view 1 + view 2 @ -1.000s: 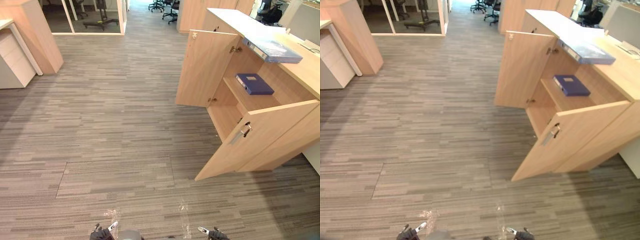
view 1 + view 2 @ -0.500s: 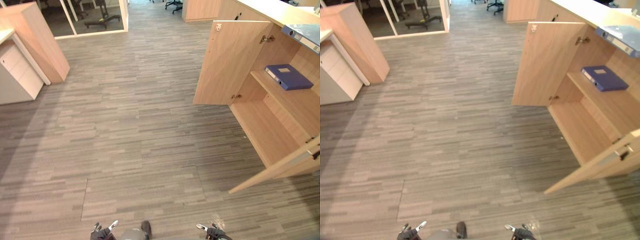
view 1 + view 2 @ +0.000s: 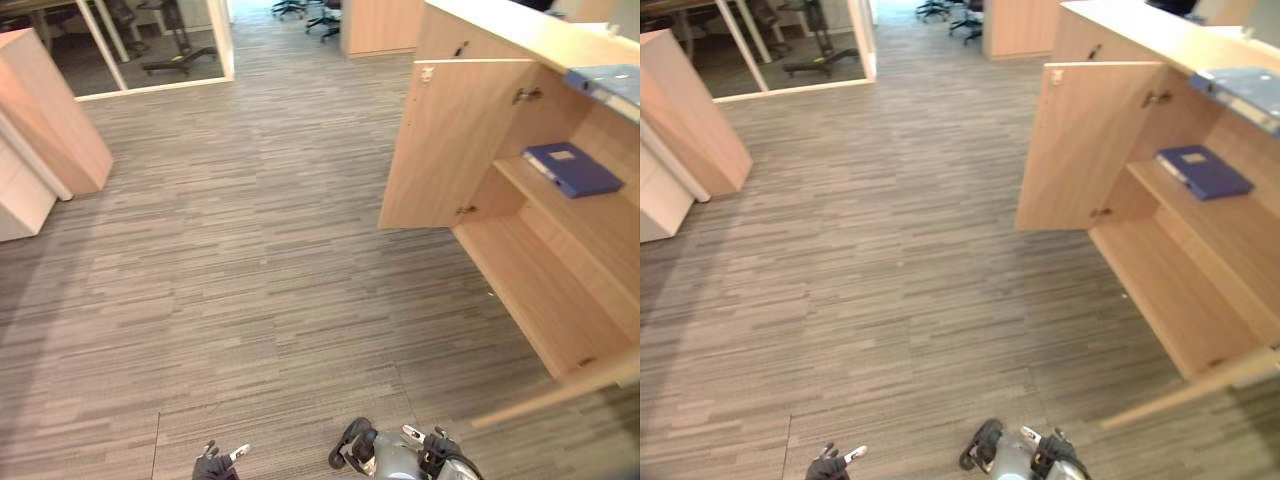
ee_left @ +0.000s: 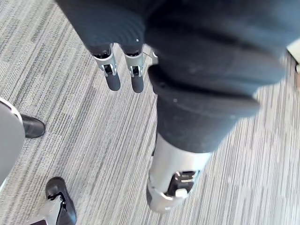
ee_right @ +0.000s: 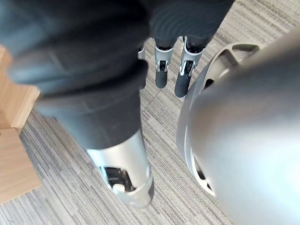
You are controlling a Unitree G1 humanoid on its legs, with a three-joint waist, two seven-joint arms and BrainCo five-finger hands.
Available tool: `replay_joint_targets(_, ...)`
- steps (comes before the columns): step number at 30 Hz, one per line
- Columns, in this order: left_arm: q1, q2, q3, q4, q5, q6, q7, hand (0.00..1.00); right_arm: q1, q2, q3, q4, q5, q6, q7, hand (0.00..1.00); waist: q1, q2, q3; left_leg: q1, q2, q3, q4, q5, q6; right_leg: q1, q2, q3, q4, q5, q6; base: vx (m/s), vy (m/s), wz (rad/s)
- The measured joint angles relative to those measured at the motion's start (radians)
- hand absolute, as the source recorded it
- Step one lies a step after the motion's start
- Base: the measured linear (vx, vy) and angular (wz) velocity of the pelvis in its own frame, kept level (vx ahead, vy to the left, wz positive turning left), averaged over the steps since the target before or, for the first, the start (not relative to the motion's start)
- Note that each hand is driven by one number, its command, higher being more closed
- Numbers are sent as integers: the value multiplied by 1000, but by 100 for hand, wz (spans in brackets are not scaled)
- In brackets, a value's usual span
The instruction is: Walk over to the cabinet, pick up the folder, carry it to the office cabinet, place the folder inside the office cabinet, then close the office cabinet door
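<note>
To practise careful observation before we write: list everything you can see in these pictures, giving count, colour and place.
office cabinet: one, light wood, on the right, both doors open
folder: one, dark blue, flat on the cabinet's upper shelf
second folder: one, pale blue-grey, on the cabinet's top
wooden unit: one, light wood, far left
drawer unit: one, white, beside the wooden unit
glass partition: one, white-framed, top left
office chairs: dark, far end, count unclear
carpet: grey, striped, underfoot
left hand: fingers straight, holding nothing
right hand: fingers straight, holding nothing

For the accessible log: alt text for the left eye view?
Open office cabinet at right: a dark blue folder flat on its shelf, a lighter folder on top. Grey striped carpet in front.
</note>
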Motion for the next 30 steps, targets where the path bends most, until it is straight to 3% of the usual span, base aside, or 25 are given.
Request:
replay_joint_targets(3,2,-8,66,5,14,10,0,0,1,9,-26,11,0,2,2,0,-6,9,-6,-8,73,-10,59,-76,4,31,60,-43,7,-76,22,282,-335,9)
replay_joint_targets(4,7,-3,80,6,17,17,0,0,11,17,-52,12,3,6,1,0,-8,7,-10,-16,111,-20,133,-97,5,65,115,-61,-33,-104,54,312,-355,27)
replay_joint_targets(5,0,-4,83,5,17,21,0,0,26,24,-72,8,11,8,0,0,-6,14,-10,-97,175,-18,337,-107,-49,104,121,-136,-14,-202,141,351,-317,35)
replay_joint_targets(6,2,-13,85,-3,13,20,-1,0,38,23,-72,3,14,8,-3,0,-8,15,-13,-145,206,-21,452,-114,-89,116,87,-154,60,-237,92,411,-142,33)
replay_joint_targets(7,4,-27,130,-26,3,15,0,0,63,19,-87,4,15,11,-8,0,-6,13,-9,-195,236,-9,685,-112,-159,157,71,-107,94,-223,36,369,-53,-10)
replay_joint_targets(8,15,-34,148,-23,-1,22,2,0,66,13,-98,6,16,11,-9,0,-3,38,-11,-244,286,-17,850,-78,-193,204,134,-87,49,-222,41,401,-82,-78)
replay_joint_targets(9,43,-35,155,-22,-11,24,6,0,61,14,-97,7,15,7,-9,0,1,47,-15,-324,332,15,1047,-69,-176,265,211,-38,-61,-191,41,297,-158,-109)
replay_joint_targets(11,52,-35,155,-38,-20,18,11,0,63,16,-97,10,15,8,-10,0,18,37,-16,-398,333,66,1092,-76,-155,324,260,24,-187,-140,48,232,-130,-110)
replay_joint_targets(13,48,-31,150,-43,-22,13,18,0,54,10,-102,39,14,13,-10,0,38,26,-11,-497,271,75,981,-96,-106,379,273,93,-307,-72,93,291,-115,-112)
replay_joint_targets(15,53,-36,144,-43,-22,5,28,0,51,8,-102,53,14,16,-11,0,40,23,-8,-543,230,24,779,-95,-91,401,267,163,-307,-55,119,204,-18,-105)
replay_joint_targets(18,57,-41,160,-45,-23,-10,35,0,57,10,-64,42,10,15,-11,0,46,19,14,-559,230,-136,354,14,-105,492,296,251,-409,-61,111,223,23,-113)
replay_joint_targets(20,61,-49,168,-54,-23,-16,41,0,75,9,-26,31,7,14,-11,0,50,20,15,-570,235,-233,227,76,-123,523,302,302,-435,-63,115,275,100,-95)
replay_joint_targets(21,62,-53,169,-54,-22,-21,50,0,77,9,-20,31,-7,15,-12,0,66,20,15,-572,237,-295,180,99,-158,535,302,349,-435,-72,130,340,162,-89)
replay_joint_targets(23,62,-57,172,-54,-28,-21,55,0,81,12,-20,21,-24,14,-11,0,70,22,13,-572,224,-339,181,143,-175,547,294,388,-431,-87,155,405,242,-75)
replay_joint_targets(25,63,-55,171,-50,-33,-21,62,0,84,17,-21,18,-26,16,-11,0,71,15,10,-550,178,-349,180,269,-162,562,251,428,-410,-111,198,467,316,-64)
replay_joint_targets(26,61,-46,169,-46,-35,-21,66,0,85,19,-23,21,-26,17,-10,0,70,9,5,-519,150,-321,171,340,-188,556,195,454,-370,-132,238,376,289,-50)
replay_joint_targets(28,61,-28,145,-31,-33,-22,69,0,81,23,-25,25,-30,22,-7,0,68,-12,-12,-486,96,-244,135,325,-148,482,92,485,-246,-136,278,449,418,-67)
replay_joint_targets(30,64,-22,140,-25,-32,-20,71,0,81,17,-34,26,-39,27,1,0,70,-14,-30,-437,42,-184,89,309,-102,394,-6,513,-75,-129,286,345,396,-68)
